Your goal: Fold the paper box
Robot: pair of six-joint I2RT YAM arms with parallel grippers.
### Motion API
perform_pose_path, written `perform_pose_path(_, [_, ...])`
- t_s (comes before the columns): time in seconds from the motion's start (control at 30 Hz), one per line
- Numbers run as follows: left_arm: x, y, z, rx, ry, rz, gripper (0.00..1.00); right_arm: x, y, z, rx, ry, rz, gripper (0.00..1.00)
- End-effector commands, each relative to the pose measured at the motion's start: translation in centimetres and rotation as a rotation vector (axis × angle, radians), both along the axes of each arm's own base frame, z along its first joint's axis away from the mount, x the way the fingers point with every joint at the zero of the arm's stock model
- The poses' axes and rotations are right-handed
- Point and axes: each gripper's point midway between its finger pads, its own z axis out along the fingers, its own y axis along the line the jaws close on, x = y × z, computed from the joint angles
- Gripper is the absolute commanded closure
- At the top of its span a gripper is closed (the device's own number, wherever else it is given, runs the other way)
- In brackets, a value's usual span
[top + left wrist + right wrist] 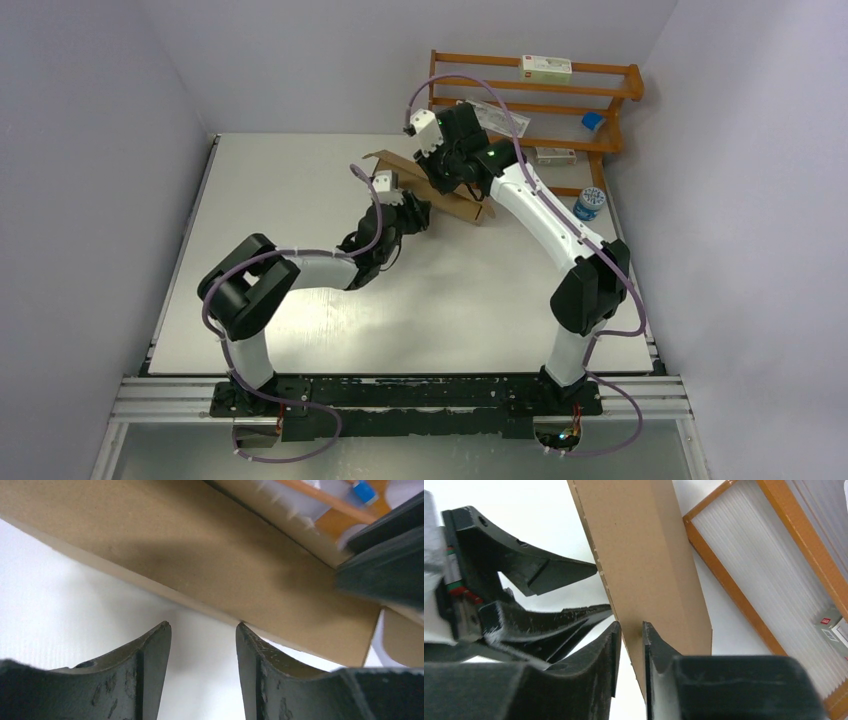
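The right gripper (pixel 630 628) has its jaws just a little apart. One jaw is on each side of a standing wall of the plain brown cardboard paper box (pixel 644 555). I cannot tell if it pinches the wall.

The left gripper (pixel 202 630) is open with a clear gap and holds nothing. Its tips are right at the box's long side.

The box sits on the white table (pixel 300 200), in the upper middle of the top view, near the orange wooden rack (pixel 480 60).

If the right gripper lets go, the wall may flop back down. If the left gripper pushes too hard, the light box may slide away.
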Motion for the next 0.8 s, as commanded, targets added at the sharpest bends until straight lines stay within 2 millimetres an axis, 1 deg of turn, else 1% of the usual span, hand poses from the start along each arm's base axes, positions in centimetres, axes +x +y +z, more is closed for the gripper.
perform_pose_path(0.0, [1.0,-1.8,3.5,-0.053,-0.078,-0.050,0.44,1.4,-0.7,-0.3,-0.027,-0.063,-0.025,0.72])
perform_pose_path(0.07, [1.1,-1.9,3.7,-0.056,-0.080,-0.052,0.43,2.0,-0.5,-0.9,-0.038,-0.080,-0.017,0.68])
perform_pose_path(0.13, [1.2,-1.9,3.6,-0.049,-0.078,-0.053,0.43,3.0,-1.0,-1.0,-0.062,-0.124,-0.043,0.65])
perform_pose_path(0.23, [1.3,-1.8,3.6,-0.039,-0.078,-0.054,0.43,4.5,-1.2,-0.4,-0.061,-0.215,-0.072,0.62])
perform_pose_path(0.33, [1.3,-1.5,3.4,-0.045,-0.070,-0.055,0.43,5.1,-1.4,0.1,-0.067,-0.272,-0.084,0.62])
perform_pose_path(0.47, [0.6,-1.0,3.9,-0.070,-0.076,-0.062,0.43,5.1,-2.2,-0.2,-0.097,-0.332,-0.085,0.63])
perform_pose_path(0.6, [0.1,-0.9,3.6,-0.058,-0.048,-0.078,0.43,4.9,-3.0,-0.9,-0.134,-0.359,-0.092,0.63])
perform_pose_path(0.67, [-0.4,-0.4,3.8,-0.067,-0.034,-0.087,0.43,4.8,-3.2,-1.2,-0.151,-0.372,-0.088,0.64])
perform_pose_path(0.73, [-0.7,1.2,4.2,-0.083,-0.031,-0.083,0.43,4.9,-3.8,-1.7,-0.175,-0.394,-0.099,0.66])
perform_pose_path(0.77, [-0.7,2.2,4.2,-0.080,-0.021,-0.075,0.42,5.0,-3.9,-1.6,-0.179,-0.415,-0.102,0.68])
